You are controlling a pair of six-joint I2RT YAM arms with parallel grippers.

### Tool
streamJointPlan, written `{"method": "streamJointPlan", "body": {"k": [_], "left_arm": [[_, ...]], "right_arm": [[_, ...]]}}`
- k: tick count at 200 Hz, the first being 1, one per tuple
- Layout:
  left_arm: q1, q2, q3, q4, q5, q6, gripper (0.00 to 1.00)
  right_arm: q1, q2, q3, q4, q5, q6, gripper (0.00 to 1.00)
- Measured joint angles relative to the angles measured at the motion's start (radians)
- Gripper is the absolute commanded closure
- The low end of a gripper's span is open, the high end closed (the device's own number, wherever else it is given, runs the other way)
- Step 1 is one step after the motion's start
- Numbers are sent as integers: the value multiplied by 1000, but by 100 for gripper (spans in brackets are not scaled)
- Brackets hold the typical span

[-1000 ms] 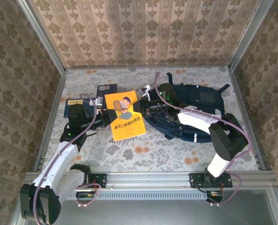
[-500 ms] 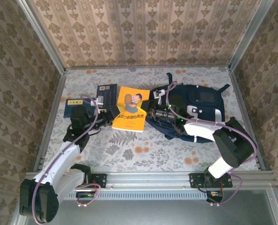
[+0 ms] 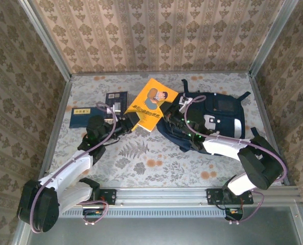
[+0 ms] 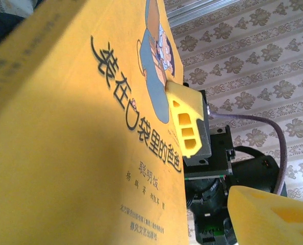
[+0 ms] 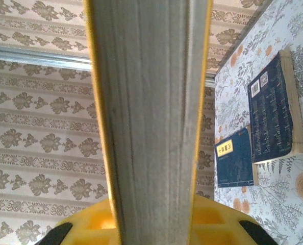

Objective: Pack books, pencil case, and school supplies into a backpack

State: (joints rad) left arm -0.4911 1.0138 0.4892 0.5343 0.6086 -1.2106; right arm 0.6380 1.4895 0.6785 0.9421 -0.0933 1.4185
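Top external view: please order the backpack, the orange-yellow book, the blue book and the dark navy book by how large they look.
1. backpack
2. orange-yellow book, held up nearer the camera, so perhaps flattered
3. blue book and dark navy book: unranked; they look similar, and the navy one is partly hidden

Orange-yellow cartoon book [image 3: 152, 103], navy backpack [image 3: 223, 109], floral table [image 3: 156, 163], possibly grid-marked navy book [image 3: 118, 97]

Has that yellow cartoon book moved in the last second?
Yes. The orange-yellow book has shifted toward the back wall and rightward, nearer the backpack, judged against the dark navy book, which has stayed put.
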Motion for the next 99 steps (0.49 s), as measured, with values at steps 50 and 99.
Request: {"method": "streamJointPlan", "body": {"k": [50, 99], "left_arm": [[-64, 48, 18, 39, -116, 23, 64], [-98, 58, 33, 37, -173, 71, 98]], "right_arm": [[44, -5, -27, 40, 104, 18, 100], [59, -33, -44, 24, 151, 14, 93]]}}
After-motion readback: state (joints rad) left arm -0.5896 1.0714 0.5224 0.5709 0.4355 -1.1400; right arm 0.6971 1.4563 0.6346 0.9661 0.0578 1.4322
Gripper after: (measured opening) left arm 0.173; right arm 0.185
